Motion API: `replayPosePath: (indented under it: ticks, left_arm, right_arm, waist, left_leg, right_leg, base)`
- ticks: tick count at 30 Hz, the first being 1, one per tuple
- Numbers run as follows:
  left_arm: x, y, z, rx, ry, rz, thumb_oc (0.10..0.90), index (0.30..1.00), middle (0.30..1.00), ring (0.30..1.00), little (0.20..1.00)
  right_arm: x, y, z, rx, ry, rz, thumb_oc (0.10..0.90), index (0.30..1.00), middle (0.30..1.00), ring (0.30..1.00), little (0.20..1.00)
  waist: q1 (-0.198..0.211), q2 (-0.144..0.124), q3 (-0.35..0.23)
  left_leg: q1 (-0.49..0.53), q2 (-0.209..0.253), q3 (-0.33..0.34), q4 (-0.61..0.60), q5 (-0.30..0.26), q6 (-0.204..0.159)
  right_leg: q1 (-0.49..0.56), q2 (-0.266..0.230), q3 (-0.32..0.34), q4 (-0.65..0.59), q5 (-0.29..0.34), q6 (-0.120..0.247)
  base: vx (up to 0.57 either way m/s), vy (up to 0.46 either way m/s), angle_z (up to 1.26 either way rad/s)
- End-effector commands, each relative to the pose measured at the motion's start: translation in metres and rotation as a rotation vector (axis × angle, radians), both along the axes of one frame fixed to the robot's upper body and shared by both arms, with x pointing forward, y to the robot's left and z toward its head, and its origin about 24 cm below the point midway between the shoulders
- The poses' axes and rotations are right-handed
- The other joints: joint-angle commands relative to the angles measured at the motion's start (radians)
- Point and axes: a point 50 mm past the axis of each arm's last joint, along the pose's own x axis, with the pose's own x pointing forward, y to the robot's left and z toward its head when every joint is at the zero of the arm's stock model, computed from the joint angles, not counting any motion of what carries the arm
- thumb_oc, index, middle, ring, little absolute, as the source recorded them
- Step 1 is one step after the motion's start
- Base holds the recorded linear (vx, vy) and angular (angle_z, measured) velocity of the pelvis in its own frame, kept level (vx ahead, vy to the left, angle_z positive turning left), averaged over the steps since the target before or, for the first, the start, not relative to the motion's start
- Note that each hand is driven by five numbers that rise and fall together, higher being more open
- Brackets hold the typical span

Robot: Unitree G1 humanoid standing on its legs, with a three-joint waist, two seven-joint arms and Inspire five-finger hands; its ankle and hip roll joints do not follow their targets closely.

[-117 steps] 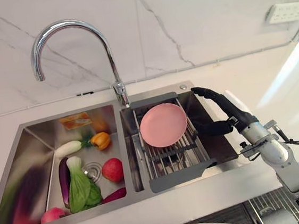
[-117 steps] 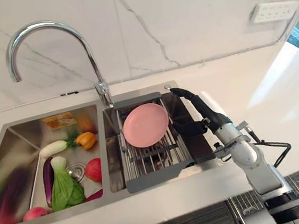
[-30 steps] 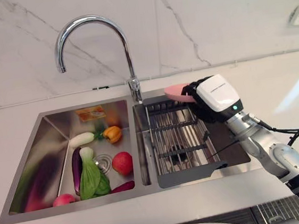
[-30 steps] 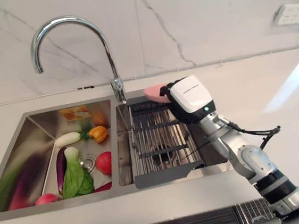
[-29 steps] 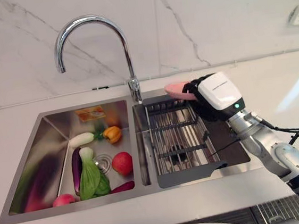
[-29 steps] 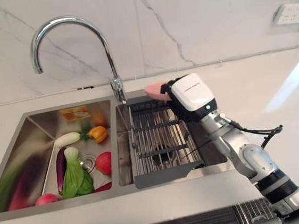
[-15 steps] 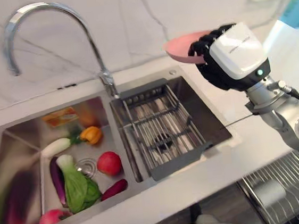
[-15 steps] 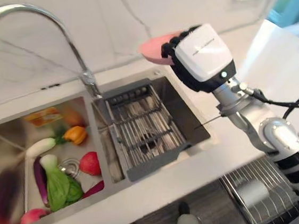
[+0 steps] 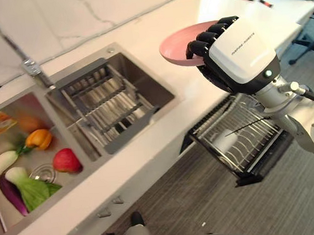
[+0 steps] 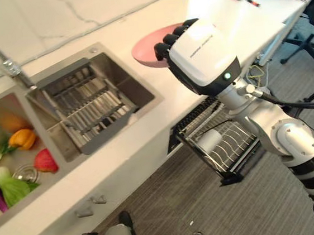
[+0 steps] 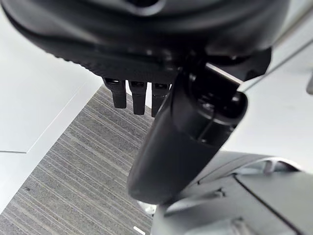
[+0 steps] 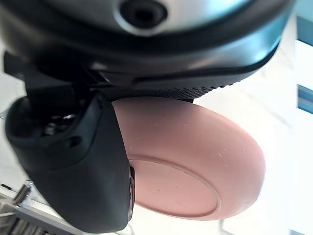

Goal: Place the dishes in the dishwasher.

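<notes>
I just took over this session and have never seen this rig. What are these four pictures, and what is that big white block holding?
The two wide pictures come from the robot's head, looking down. The white block is the back of its right hand, its fingers curled round a pink plate held over the counter. The sink holds vegetables, and a drying rack sits in its other basin. The open dishwasher rack is below the counter. The close-up showing the plate's underside is the right wrist camera. The other close-up is the left wrist camera: the left hand hangs over carpet, holding nothing.
</notes>
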Motion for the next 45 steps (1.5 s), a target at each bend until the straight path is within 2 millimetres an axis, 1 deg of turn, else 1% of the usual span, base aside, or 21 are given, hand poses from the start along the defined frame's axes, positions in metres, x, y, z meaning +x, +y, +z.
replayPosePath:
  ticks: [1, 4, 5, 8, 10, 11, 14, 15, 17, 22, 25, 26, 27, 28, 29, 30, 31, 34, 38, 41, 45]
  left_arm:
    - [0.008, -0.031, -0.007, -0.110, -0.028, 0.024, 0.800, 0.900, 0.900, 0.900, 0.900]
    - [0.009, -0.034, -0.007, -0.115, -0.036, 0.045, 0.800, 0.900, 0.900, 0.900, 0.900]
    - [0.009, -0.038, -0.008, -0.120, -0.040, 0.042, 0.800, 0.900, 0.900, 0.900, 0.900]
    - [0.008, -0.043, -0.009, -0.131, -0.035, 0.043, 0.800, 0.900, 0.900, 0.900, 0.900]
    - [0.008, -0.045, -0.009, -0.133, -0.036, 0.051, 0.800, 0.900, 0.900, 0.900, 0.900]
    - [0.009, -0.046, -0.010, -0.137, -0.038, 0.056, 0.800, 0.900, 0.900, 0.900, 0.900]
    - [0.009, -0.048, -0.010, -0.142, -0.037, 0.052, 0.800, 0.900, 0.900, 0.900, 0.900]
    - [0.009, -0.052, -0.010, -0.153, -0.035, 0.031, 0.800, 0.900, 0.900, 0.900, 0.900]
    - [0.010, -0.056, -0.011, -0.161, -0.033, 0.009, 0.800, 0.900, 0.900, 0.900, 0.900]
    - [0.015, -0.062, -0.010, -0.174, -0.052, -0.011, 0.800, 0.900, 0.900, 0.900, 0.900]
    - [0.014, -0.061, -0.010, -0.173, -0.051, 0.004, 0.800, 0.900, 0.900, 0.900, 0.900]
    - [0.010, -0.061, -0.011, -0.169, -0.041, 0.017, 0.800, 0.900, 0.900, 0.900, 0.900]
    - [0.010, -0.061, -0.011, -0.168, -0.040, 0.014, 0.800, 0.900, 0.900, 0.900, 0.900]
    - [0.005, -0.061, -0.012, -0.167, -0.026, 0.016, 0.800, 0.900, 0.900, 0.900, 0.900]
    - [0.003, -0.061, -0.013, -0.165, -0.018, 0.015, 0.800, 0.900, 0.900, 0.900, 0.900]
    - [0.002, -0.061, -0.013, -0.164, -0.017, 0.014, 0.800, 0.900, 0.900, 0.900, 0.900]
    - [0.002, -0.062, -0.013, -0.167, -0.013, 0.008, 0.800, 0.900, 0.900, 0.900, 0.900]
    - [-0.002, -0.061, -0.013, -0.168, -0.001, -0.008, 0.800, 0.900, 0.900, 0.900, 0.900]
    - [0.001, -0.060, -0.013, -0.172, -0.013, -0.026, 0.800, 0.900, 0.900, 0.900, 0.900]
    - [0.002, -0.060, -0.012, -0.174, -0.019, -0.021, 0.800, 0.900, 0.900, 0.900, 0.900]
    - [0.002, -0.054, -0.011, -0.159, -0.025, -0.016, 0.800, 0.900, 0.900, 0.900, 0.900]
  right_arm:
    - [-0.011, -0.014, 0.045, 0.113, -0.250, -0.042, 0.400, 0.300, 0.300, 0.300, 0.300]
    - [-0.014, -0.019, 0.041, 0.102, -0.225, -0.059, 0.400, 0.300, 0.300, 0.300, 0.300]
    - [-0.014, -0.025, 0.036, 0.094, -0.198, -0.078, 0.400, 0.300, 0.300, 0.300, 0.300]
    - [-0.014, -0.032, 0.030, 0.087, -0.164, -0.104, 0.400, 0.300, 0.300, 0.300, 0.300]
    - [-0.012, -0.037, 0.021, 0.090, -0.125, -0.123, 0.400, 0.300, 0.300, 0.300, 0.300]
    - [-0.012, -0.042, 0.010, 0.093, -0.074, -0.150, 0.400, 0.300, 0.300, 0.300, 0.300]
    - [-0.013, -0.046, 0.003, 0.092, -0.046, -0.165, 0.400, 0.300, 0.300, 0.300, 0.300]
    - [-0.012, -0.052, -0.009, 0.078, 0.004, -0.202, 0.400, 0.300, 0.300, 0.300, 0.300]
    - [-0.013, -0.059, -0.019, 0.065, 0.038, -0.237, 0.400, 0.300, 0.300, 0.300, 0.300]
    - [-0.014, -0.078, -0.042, 0.064, 0.106, -0.345, 0.400, 0.300, 0.300, 0.300, 0.300]
    - [-0.017, -0.097, -0.050, 0.073, 0.099, -0.450, 0.400, 0.300, 0.300, 0.300, 0.300]
    - [-0.023, -0.113, -0.056, 0.094, 0.091, -0.534, 0.400, 0.300, 0.300, 0.300, 0.300]
    - [-0.023, -0.113, -0.056, 0.095, 0.091, -0.536, 0.400, 0.300, 0.300, 0.300, 0.300]
    - [-0.029, -0.128, -0.070, 0.141, 0.121, -0.612, 0.400, 0.300, 0.300, 0.300, 0.300]
    - [-0.032, -0.134, -0.079, 0.165, 0.151, -0.646, 0.400, 0.300, 0.300, 0.300, 0.300]
    - [-0.032, -0.135, -0.080, 0.166, 0.151, -0.647, 0.400, 0.300, 0.300, 0.300, 0.300]
    - [-0.033, -0.141, -0.091, 0.180, 0.200, -0.681, 0.400, 0.300, 0.300, 0.300, 0.300]
    - [-0.030, -0.143, -0.117, 0.178, 0.329, -0.698, 0.400, 0.300, 0.300, 0.300, 0.300]
    - [-0.015, -0.129, -0.138, 0.171, 0.451, -0.654, 0.400, 0.300, 0.300, 0.300, 0.300]
    - [-0.007, -0.124, -0.140, 0.170, 0.463, -0.635, 0.400, 0.300, 0.300, 0.300, 0.300]
    - [0.010, -0.122, -0.136, 0.152, 0.471, -0.626, 0.400, 0.300, 0.300, 0.300, 0.300]
  waist:
    - [0.019, -0.016, -0.116]
    - [0.005, -0.003, -0.116]
    - [-0.015, 0.011, -0.110]
    - [-0.046, 0.031, -0.099]
    - [-0.061, 0.046, -0.097]
    - [-0.074, 0.055, -0.096]
    - [-0.079, 0.060, -0.097]
    - [-0.088, 0.069, -0.101]
    - [-0.097, 0.078, -0.106]
    - [-0.109, 0.090, -0.108]
    - [-0.118, 0.092, -0.106]
    - [-0.123, 0.094, -0.104]
    - [-0.121, 0.094, -0.105]
    - [-0.126, 0.096, -0.103]
    - [-0.126, 0.095, -0.103]
    - [-0.124, 0.094, -0.104]
    - [-0.123, 0.093, -0.103]
    - [-0.114, 0.090, -0.104]
    - [-0.091, 0.087, -0.096]
    - [-0.084, 0.085, -0.091]
    - [-0.049, 0.082, -0.075]
  left_leg:
    - [-0.046, -0.044, -0.050, 0.127, -0.190, 0.009]
    - [-0.029, -0.019, -0.053, 0.108, -0.164, -0.015]
    - [-0.010, -0.004, -0.052, 0.084, -0.136, -0.033]
    - [0.020, 0.010, -0.051, 0.037, -0.100, -0.049]
    - [0.037, 0.017, -0.044, -0.007, -0.067, -0.061]
    - [0.056, 0.018, -0.042, -0.051, -0.041, -0.069]
    - [0.067, 0.017, -0.041, -0.080, -0.026, -0.071]
    - [0.079, 0.017, -0.041, -0.125, -0.002, -0.074]
    - [0.087, 0.014, -0.044, -0.168, 0.021, -0.080]
    - [0.093, 0.010, -0.063, -0.178, 0.013, -0.080]
    - [0.099, 0.005, -0.059, -0.180, 0.005, -0.076]
    - [0.104, 0.000, -0.059, -0.180, 0.000, -0.073]
    - [0.104, 0.000, -0.059, -0.180, -0.001, -0.073]
    - [0.107, -0.005, -0.059, -0.181, -0.007, -0.069]
    - [0.107, -0.007, -0.059, -0.182, -0.009, -0.068]
    - [0.107, -0.007, -0.058, -0.182, -0.010, -0.067]
    - [0.108, -0.010, -0.058, -0.182, -0.011, -0.065]
    - [0.105, -0.016, -0.061, -0.183, -0.017, -0.061]
    - [0.098, -0.032, -0.076, -0.183, -0.022, -0.055]
    - [0.091, -0.039, -0.084, -0.184, -0.023, -0.053]
    - [0.061, -0.056, -0.112, -0.184, -0.020, -0.049]
  right_leg:
    - [0.052, -0.038, 0.013, -0.021, 0.047, 0.053]
    - [0.061, 0.001, 0.017, -0.049, 0.014, 0.031]
    - [0.063, 0.029, 0.017, -0.055, -0.015, 0.016]
    - [0.065, 0.052, 0.013, -0.055, -0.034, 0.005]
    - [0.062, 0.064, 0.017, -0.055, -0.048, 0.005]
    - [0.063, 0.070, 0.013, -0.055, -0.049, 0.004]
    - [0.065, 0.073, 0.008, -0.055, -0.050, 0.004]
    - [0.067, 0.077, -0.004, -0.055, -0.051, 0.003]
    - [0.069, 0.080, -0.014, -0.055, -0.055, 0.004]
    - [0.072, 0.080, -0.033, -0.055, -0.051, 0.003]
    - [0.072, 0.076, -0.034, -0.055, -0.046, 0.003]
    - [0.073, 0.073, -0.033, -0.055, -0.042, 0.003]
    - [0.073, 0.073, -0.034, -0.055, -0.042, 0.003]
    - [0.070, 0.069, -0.033, -0.055, -0.036, 0.005]
    - [0.069, 0.068, -0.032, -0.055, -0.033, 0.006]
    - [0.069, 0.067, -0.032, -0.055, -0.033, 0.006]
    - [0.067, 0.065, -0.032, -0.055, -0.030, 0.006]
    - [0.061, 0.057, -0.033, -0.055, -0.025, 0.009]
    - [0.057, 0.046, -0.042, -0.055, -0.019, 0.014]
    - [0.056, 0.040, -0.049, -0.055, -0.017, 0.016]
    - [0.048, 0.029, -0.071, -0.055, -0.012, 0.020]
  base:
    - [-0.02, -0.289, -0.58]
    - [0.00, -0.226, -0.35]
    - [-0.02, -0.181, -0.17]
    - [-0.02, -0.155, 0.10]
    - [-0.02, -0.098, 0.03]
    - [-0.01, -0.066, -0.02]
    - [0.01, -0.036, 0.03]
    - [0.02, -0.016, 0.07]
    - [0.02, -0.006, 0.17]
    - [0.03, 0.016, 0.17]
    - [0.03, 0.037, 0.13]
    - [0.02, 0.043, 0.08]
    - [0.03, 0.058, 0.07]
    - [0.02, 0.037, 0.04]
    - [0.02, 0.037, 0.03]
    - [0.00, 0.000, 0.00]
    - [0.00, 0.000, 0.00]
    - [0.00, 0.000, 0.00]
    - [0.03, 0.026, -0.01]
    - [0.00, 0.000, 0.00]
    - [0.00, 0.032, 0.10]
